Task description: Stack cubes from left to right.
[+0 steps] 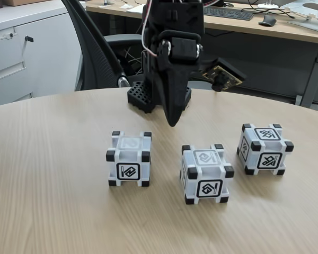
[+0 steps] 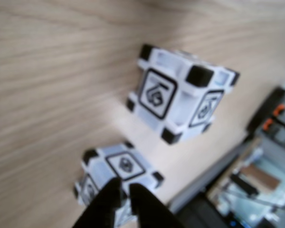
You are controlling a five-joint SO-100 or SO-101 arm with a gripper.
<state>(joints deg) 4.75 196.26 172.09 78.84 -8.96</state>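
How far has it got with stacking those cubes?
Nothing is stacked yet: the left cube, middle cube and right cube each sit apart on the table. The gripper hangs above them, nearly closed, holding nothing. All the stacking is left.

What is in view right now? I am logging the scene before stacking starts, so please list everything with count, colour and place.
cubes: three, white with black corners, apart in a row on the table in the fixed view; left, middle, right
table: one, light wood, round-edged
office chair: one, black, behind the table
desk: one, wood-topped, at the back, holding a keyboard and a mouse
cabinet: one, white, back left
gripper: one, black, fingers nearly together, hanging above the table behind the cubes, holding nothing
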